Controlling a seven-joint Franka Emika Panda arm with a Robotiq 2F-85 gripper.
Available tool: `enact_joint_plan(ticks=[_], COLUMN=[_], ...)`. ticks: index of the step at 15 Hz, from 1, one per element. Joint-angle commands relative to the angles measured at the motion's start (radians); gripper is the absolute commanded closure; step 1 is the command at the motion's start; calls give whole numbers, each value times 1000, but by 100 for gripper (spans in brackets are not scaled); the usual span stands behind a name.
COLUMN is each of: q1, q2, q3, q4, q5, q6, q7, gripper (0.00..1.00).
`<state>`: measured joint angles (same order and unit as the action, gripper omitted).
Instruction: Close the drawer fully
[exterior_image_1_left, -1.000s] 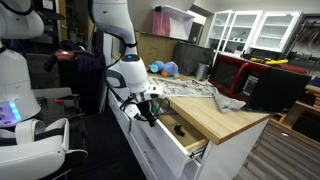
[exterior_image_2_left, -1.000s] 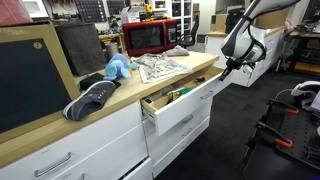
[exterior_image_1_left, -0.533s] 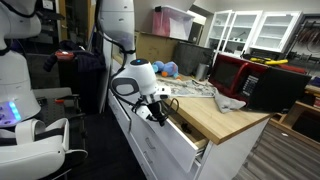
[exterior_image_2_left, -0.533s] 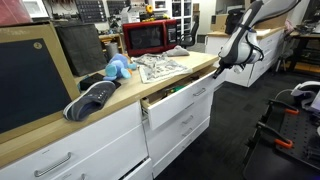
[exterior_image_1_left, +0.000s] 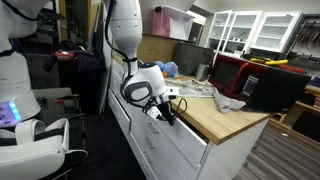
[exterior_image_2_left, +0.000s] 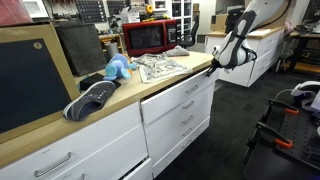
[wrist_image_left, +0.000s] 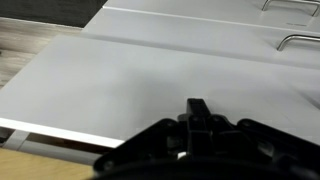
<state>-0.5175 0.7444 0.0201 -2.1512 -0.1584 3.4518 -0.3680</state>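
Observation:
The drawer (exterior_image_2_left: 176, 93) is the top white front under the wooden countertop (exterior_image_2_left: 60, 132), and it still stands slightly out from the fronts around it. Its pale interior is hidden. In an exterior view the drawer (exterior_image_1_left: 186, 128) shows only a thin seam under the countertop edge. My gripper (exterior_image_1_left: 168, 108) presses its fingertips against the drawer front near one end, as also seen in an exterior view (exterior_image_2_left: 212, 69). In the wrist view the gripper (wrist_image_left: 200, 107) has its fingers together, holding nothing, against the drawer's flat white front (wrist_image_left: 140, 85).
On the countertop stand a red microwave (exterior_image_2_left: 150, 38), a blue plush toy (exterior_image_2_left: 118, 68), a grey shoe (exterior_image_2_left: 90, 100) and papers (exterior_image_2_left: 160, 66). Deeper white drawers with handles (exterior_image_2_left: 186, 122) lie below. A white robot (exterior_image_1_left: 20, 100) stands beside the cabinet, and a black stand (exterior_image_2_left: 280, 135) is on the floor.
The drawer has slid in from well open to slightly open. My gripper has moved with it toward the cabinet, staying against the front.

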Motion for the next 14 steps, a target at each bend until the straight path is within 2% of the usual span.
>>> enact_joint_plan(ticks=[1,4,9,10,11,14], q1=[-25,-63,-78,-72,-95,-87], q2=[-23,-95,-292,-342,-394,-545], q3=[10,33,20,14,41,77], q4=[-12,-107,-368,-415,-459,-553], q5=[-88,-162,-225,-224,-238,-197], q6=[9,4,-32,-60,-113,-257], q7=[89,120,134,137,149,176], gripper=[100,100,100,100,100,100])
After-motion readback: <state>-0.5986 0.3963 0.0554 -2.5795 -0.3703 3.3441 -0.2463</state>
